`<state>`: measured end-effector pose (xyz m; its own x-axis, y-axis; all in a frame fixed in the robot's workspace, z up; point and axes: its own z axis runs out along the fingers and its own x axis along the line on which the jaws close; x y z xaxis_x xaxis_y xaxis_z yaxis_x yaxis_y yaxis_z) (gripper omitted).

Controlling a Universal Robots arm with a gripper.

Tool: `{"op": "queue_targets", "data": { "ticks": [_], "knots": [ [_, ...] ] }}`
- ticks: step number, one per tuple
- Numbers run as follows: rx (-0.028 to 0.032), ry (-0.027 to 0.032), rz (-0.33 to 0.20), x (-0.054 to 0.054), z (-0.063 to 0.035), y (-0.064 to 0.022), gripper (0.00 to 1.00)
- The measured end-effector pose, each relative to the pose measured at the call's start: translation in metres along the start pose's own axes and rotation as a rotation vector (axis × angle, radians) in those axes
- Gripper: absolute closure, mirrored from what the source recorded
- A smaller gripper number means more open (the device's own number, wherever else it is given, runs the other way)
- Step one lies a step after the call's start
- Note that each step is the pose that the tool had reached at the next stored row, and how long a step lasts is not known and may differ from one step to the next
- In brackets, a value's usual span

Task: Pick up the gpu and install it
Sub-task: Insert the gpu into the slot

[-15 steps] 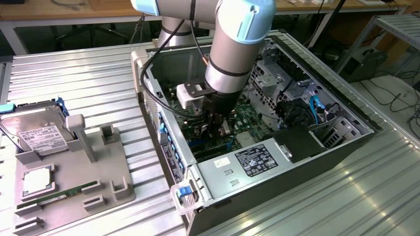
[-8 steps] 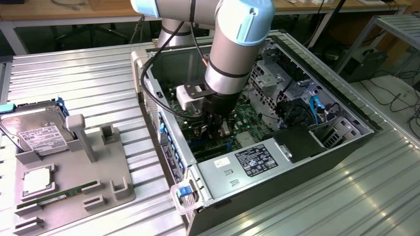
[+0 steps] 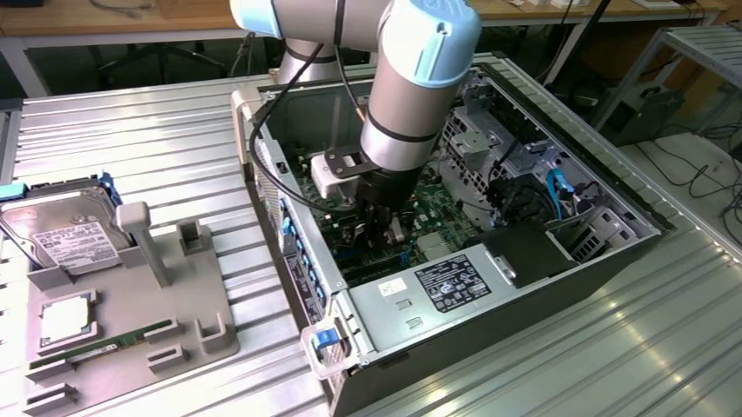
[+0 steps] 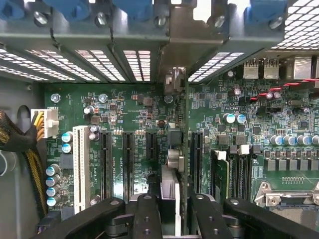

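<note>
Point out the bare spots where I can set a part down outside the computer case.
Free: ribbed metal table between the open case and hard drive, and again near the power supply. Crowded: the grey parts tray, and inside the case where the claw holds the gpu.

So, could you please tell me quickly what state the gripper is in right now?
Gripper: closed on the gpu, holding it edge-on above the motherboard slots inside the computer case.

Ribbed metal bench (image 3: 139,130); wooden desk (image 3: 104,22) behind; pale floor (image 3: 696,165) with loose cables (image 3: 710,178), daylit.
</note>
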<state>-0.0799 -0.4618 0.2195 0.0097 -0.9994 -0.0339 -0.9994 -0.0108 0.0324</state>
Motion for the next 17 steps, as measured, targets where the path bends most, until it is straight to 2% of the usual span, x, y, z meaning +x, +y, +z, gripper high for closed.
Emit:
{"op": "queue_targets", "data": {
  "ticks": [4,7,9,10,16,17],
  "knots": [
    [0.0003,0.0001,0.000,0.000,0.0000,0.0000,0.72],
    [0.0052,-0.0035,0.000,0.000,-0.0018,0.0000,0.72],
    [0.0051,-0.0009,0.000,0.000,-0.0052,0.0002,0.71],
    [0.0062,-0.0005,0.000,0.000,-0.0082,0.0003,0.65],
    [0.0170,-0.0006,-0.001,-0.001,-0.0318,0.0011,0.65],
    [0.0210,-0.0005,-0.001,-0.002,-0.0395,0.0013,0.65]
  ]
}}
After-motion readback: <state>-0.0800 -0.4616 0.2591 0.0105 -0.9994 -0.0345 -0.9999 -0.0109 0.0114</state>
